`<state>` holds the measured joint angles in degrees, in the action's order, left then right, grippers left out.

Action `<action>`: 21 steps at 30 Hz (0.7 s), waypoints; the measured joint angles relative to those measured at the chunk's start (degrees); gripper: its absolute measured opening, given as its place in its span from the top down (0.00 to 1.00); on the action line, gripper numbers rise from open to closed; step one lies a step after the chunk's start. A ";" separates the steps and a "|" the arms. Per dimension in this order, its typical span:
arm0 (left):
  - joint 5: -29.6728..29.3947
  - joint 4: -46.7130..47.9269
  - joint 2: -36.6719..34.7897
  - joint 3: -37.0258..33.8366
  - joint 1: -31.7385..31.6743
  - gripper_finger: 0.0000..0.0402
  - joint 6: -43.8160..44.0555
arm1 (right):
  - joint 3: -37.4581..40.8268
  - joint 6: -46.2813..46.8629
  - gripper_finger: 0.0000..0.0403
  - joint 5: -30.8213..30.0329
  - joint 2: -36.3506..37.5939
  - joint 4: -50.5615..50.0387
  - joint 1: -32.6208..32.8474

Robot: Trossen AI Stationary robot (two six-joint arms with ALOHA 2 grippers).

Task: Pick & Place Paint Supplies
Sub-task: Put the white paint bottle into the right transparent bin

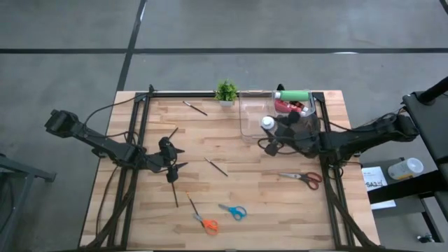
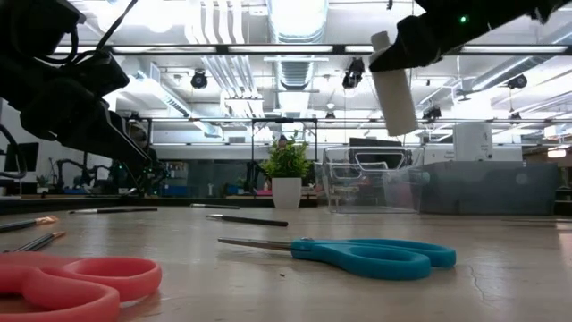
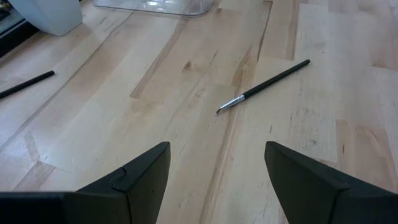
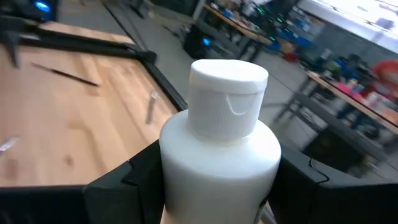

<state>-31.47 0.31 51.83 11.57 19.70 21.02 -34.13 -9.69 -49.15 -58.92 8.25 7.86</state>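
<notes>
My right gripper [image 1: 274, 136] is shut on a white squeeze bottle [image 2: 395, 89] with a white flip cap [image 4: 227, 93] and holds it high above the table, beside the clear container [image 1: 276, 115]. A green bottle [image 1: 292, 95] and a pink-red one [image 1: 287, 106] lie in or on that container. Thin dark brushes lie flat on the wood [image 1: 216, 166] [image 1: 196, 108] [image 1: 175, 196]. My left gripper [image 1: 171, 157] stands open low over the table's left half, with one brush [image 3: 264, 84] lying ahead of its fingers. My right gripper pinches the white bottle's body just below the shoulder [image 4: 180, 155] between its two fingers [image 4: 127, 183], one on each side. The fingers come roughly level from the table's right. The bottle is nearly upright, cap up, its bottom [image 2: 407, 130] lifted clear of the table.
A small potted plant [image 1: 225, 91] stands at the far edge next to the container. Three pairs of scissors lie on the near half: red-handled [image 1: 306, 178], blue [image 1: 233, 211] and orange [image 1: 205, 222]. Black frame rails run along the table's left [image 1: 136, 140] and right [image 1: 325, 161] sides.
</notes>
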 joint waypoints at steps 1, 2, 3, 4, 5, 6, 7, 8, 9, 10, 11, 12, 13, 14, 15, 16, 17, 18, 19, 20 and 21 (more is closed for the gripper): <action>0.00 -0.02 0.02 0.00 0.00 0.34 0.02 | -0.56 1.05 0.49 -1.15 0.65 -2.08 0.00; -0.01 -0.02 0.00 0.00 0.00 0.34 0.00 | -1.01 2.24 0.49 -2.40 1.27 -3.93 0.00; 0.00 0.00 0.02 -0.01 -0.01 0.34 0.00 | -1.48 3.17 0.49 -3.47 2.00 -5.72 0.00; -0.02 -0.02 0.01 0.00 -0.01 0.34 0.00 | -1.94 3.64 0.49 -4.19 2.55 -7.15 0.00; -0.01 -0.03 0.00 0.00 0.01 0.34 0.00 | -2.44 3.95 0.49 -5.09 3.08 -8.38 0.00; 0.00 -0.01 0.00 -0.01 0.01 0.34 0.01 | -2.86 3.97 0.49 -5.45 3.65 -9.19 -0.06; 0.00 0.00 0.00 0.00 -0.01 0.34 0.00 | -3.27 3.91 0.49 -5.61 4.13 -9.89 -0.09; -0.02 -0.04 0.00 0.00 -0.01 0.34 0.00 | -3.52 3.67 0.49 -6.10 4.40 -9.96 -0.20; 0.00 -0.02 0.00 0.00 0.01 0.34 0.00 | -3.96 3.34 0.49 -6.50 4.56 -10.29 -0.40; 0.00 -0.02 0.00 0.00 0.01 0.34 0.00 | -4.42 3.28 0.49 -6.48 4.67 -10.91 -0.72; -0.01 -0.02 0.00 0.00 -0.01 0.34 0.00 | -4.86 3.15 0.49 -6.44 4.75 -11.65 -1.29; 0.00 -0.02 0.00 0.00 -0.01 0.34 0.00 | -5.33 2.64 0.49 -6.45 4.77 -12.35 -1.98; -0.01 -0.02 0.00 -0.01 0.00 0.34 0.00 | -5.83 2.04 0.49 -6.46 4.76 -12.99 -2.77; -0.02 -0.03 0.00 0.00 -0.01 0.34 0.01 | -6.37 1.64 0.49 -6.48 4.58 -13.84 -3.68; -0.02 -0.02 0.00 0.00 0.00 0.34 0.00 | -6.91 1.31 0.49 -6.51 4.45 -14.78 -4.73; -0.02 -0.02 0.02 0.00 0.01 0.34 0.00 | -7.47 1.22 0.49 -6.38 4.42 -16.04 -5.79; -0.02 -0.02 0.00 0.00 0.00 0.34 0.00 | -8.04 1.27 0.49 -6.09 4.40 -17.46 -6.91; -0.02 -0.04 0.00 0.00 0.00 0.34 0.00 | -8.71 1.54 0.49 -5.48 4.20 -18.79 -8.20; 0.00 -0.02 0.00 0.00 -0.01 0.34 0.00 | -9.43 2.11 0.49 -4.47 4.10 -19.90 -9.46; -0.01 -0.02 0.00 -0.01 0.01 0.34 0.01 | -10.06 2.61 0.49 -3.20 4.09 -21.31 -10.83; -0.02 -0.02 0.00 0.00 0.00 0.34 0.00 | -10.55 3.04 0.49 -2.30 4.05 -22.92 -12.26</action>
<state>-31.48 0.30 51.83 11.57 19.69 21.02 -44.68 -6.65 -51.45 -54.87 -14.67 -4.40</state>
